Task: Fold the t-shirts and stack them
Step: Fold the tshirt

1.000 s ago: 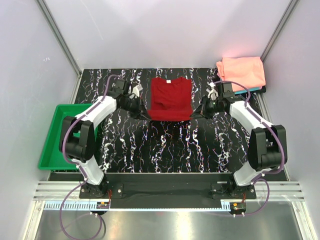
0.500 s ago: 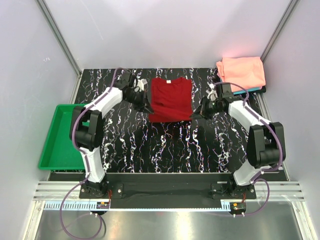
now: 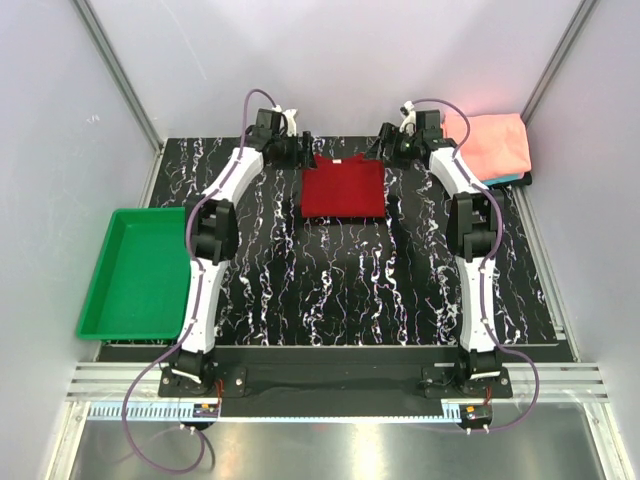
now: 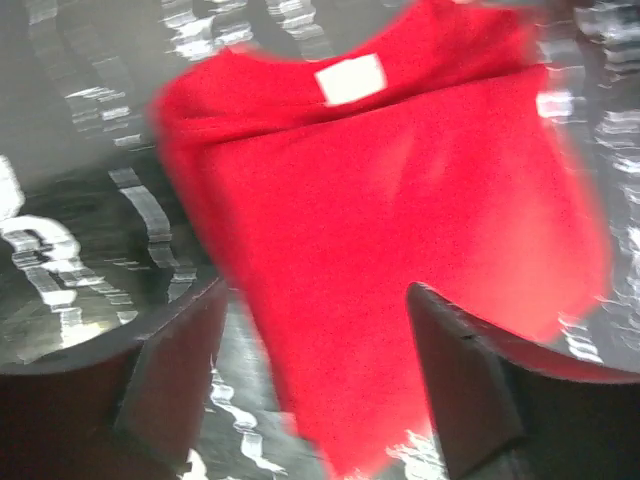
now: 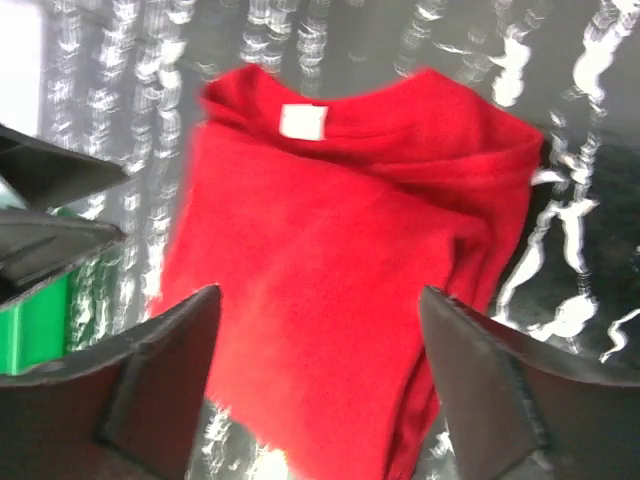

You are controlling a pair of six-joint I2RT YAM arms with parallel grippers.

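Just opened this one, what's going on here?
Two robot arms are working on a dark red t-shirt, which lies partly folded on the black table, towards its far side. The left gripper and right gripper are both open at the shirt's collar end, one at each shoulder, gripping nothing. A folded salmon-pink t-shirt sits in the far right corner. A green tray lies at the left.

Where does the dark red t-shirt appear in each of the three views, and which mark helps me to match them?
Top external: the red t-shirt lies flat in the upper centre.
Left wrist: it fills the centre and right, blurred.
Right wrist: it fills the centre.
Shared landmark: the white neck label at its collar.
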